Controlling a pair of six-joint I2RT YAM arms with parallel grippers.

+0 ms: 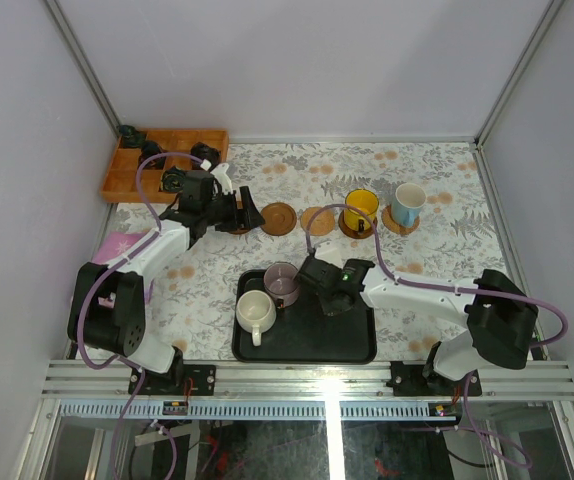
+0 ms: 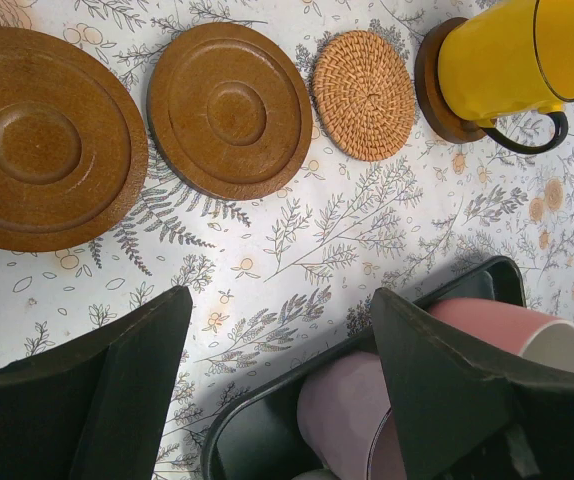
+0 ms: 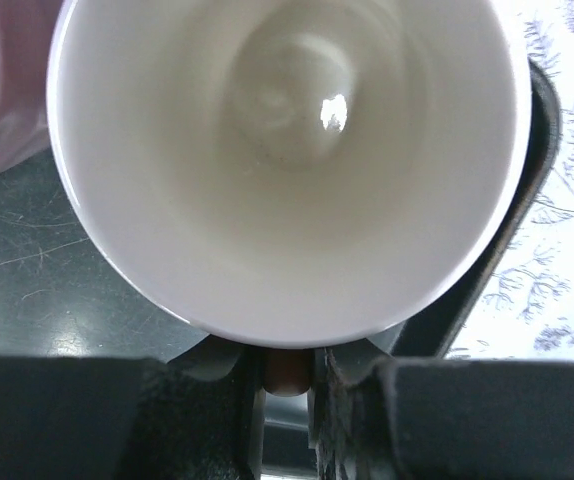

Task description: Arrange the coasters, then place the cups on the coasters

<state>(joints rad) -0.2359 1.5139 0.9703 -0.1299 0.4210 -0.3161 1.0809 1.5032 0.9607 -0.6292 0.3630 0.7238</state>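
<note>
- Counting coasters (image 1: 279, 217): five, set in one row across the table (image 1: 437, 250).
- Two brown discs (image 2: 232, 108) and one woven disc (image 2: 365, 95) are bare; the leftmost disc is partly hidden under the left gripper in the top view.
- Remaining two coasters at the right end each carry a mug.
- Mugs: five.
- Yellow mug (image 1: 362, 207) and blue mug (image 1: 407, 203) stand upright on those two coasters, side by side.
- Mauve mug (image 1: 283, 284), cream mug (image 1: 255, 311) and pink mug (image 2: 507, 335) stand in the black tray (image 1: 305, 355); mauve and pink are just beside each other.
- Left arm: reaches forward from its base, wrist bent over the left end of the row.
- Left gripper (image 2: 277, 390): jaws spread wide, nothing between them, held above the left end of the row.
- Right arm: stretched low to the left across the tray.
- Right gripper (image 3: 287, 385): at the pink mug, jaws pinched in on its handle; the mug's pale inside fills the wrist view.
</note>
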